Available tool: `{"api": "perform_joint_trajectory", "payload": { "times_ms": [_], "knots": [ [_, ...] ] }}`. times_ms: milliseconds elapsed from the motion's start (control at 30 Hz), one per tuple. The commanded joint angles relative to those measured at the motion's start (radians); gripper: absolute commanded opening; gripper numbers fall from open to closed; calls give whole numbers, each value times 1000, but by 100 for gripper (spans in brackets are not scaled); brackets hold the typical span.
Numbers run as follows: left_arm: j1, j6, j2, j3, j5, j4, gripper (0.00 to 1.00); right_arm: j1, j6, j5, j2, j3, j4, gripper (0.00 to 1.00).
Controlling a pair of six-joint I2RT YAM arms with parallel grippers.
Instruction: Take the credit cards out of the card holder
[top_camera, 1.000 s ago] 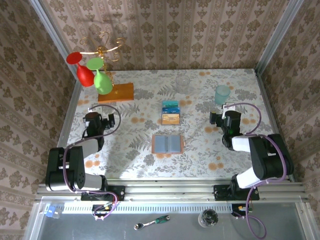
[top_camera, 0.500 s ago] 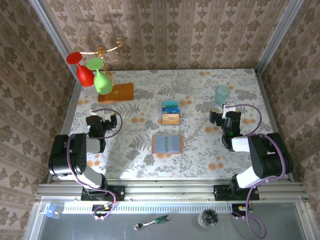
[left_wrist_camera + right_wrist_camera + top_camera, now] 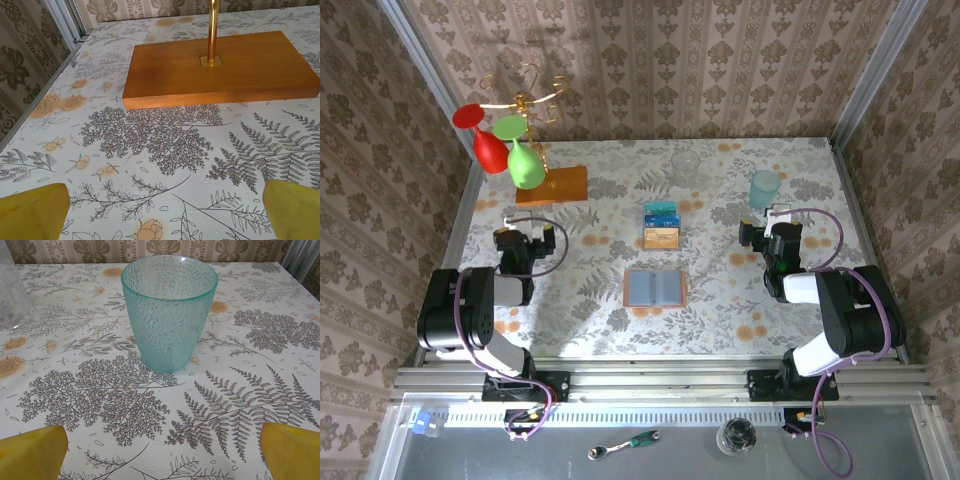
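The card holder point(image 3: 655, 287) lies open and flat at the table's middle, its grey-blue pockets up inside a brown rim. Just beyond it, apart from it, the credit cards point(image 3: 661, 225) lie on the cloth: teal and blue ones at the back, an orange-tan one in front. My left gripper point(image 3: 516, 236) sits low at the left, open, facing the wooden slab point(image 3: 220, 67). Its yellow fingertips point(image 3: 31, 214) stand wide apart over bare cloth. My right gripper point(image 3: 775, 230) is open at the right, with nothing between its fingertips point(image 3: 292, 450).
The slab point(image 3: 552, 185) carries a gold pole point(image 3: 213, 30) with red and green glasses point(image 3: 510, 150) hanging from it. A teal cup point(image 3: 170, 310) stands in front of my right gripper. A clear glass point(image 3: 685, 162) stands at the back. Metal frame rails run along both table sides.
The left arm has moved a little, and its gripper has shifted slightly right. The right arm, the holder and the cards have not moved.
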Motion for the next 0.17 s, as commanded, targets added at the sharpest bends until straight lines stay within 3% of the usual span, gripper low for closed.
{"api": "perform_joint_trajectory", "payload": {
  "times_ms": [0,133],
  "knots": [
    [-3,21,-1,10,-7,28,100,-12,19,-17,11,4,34,100],
    [-4,21,0,10,-7,28,100,-12,19,-17,5,-3,44,100]
  ]
}}
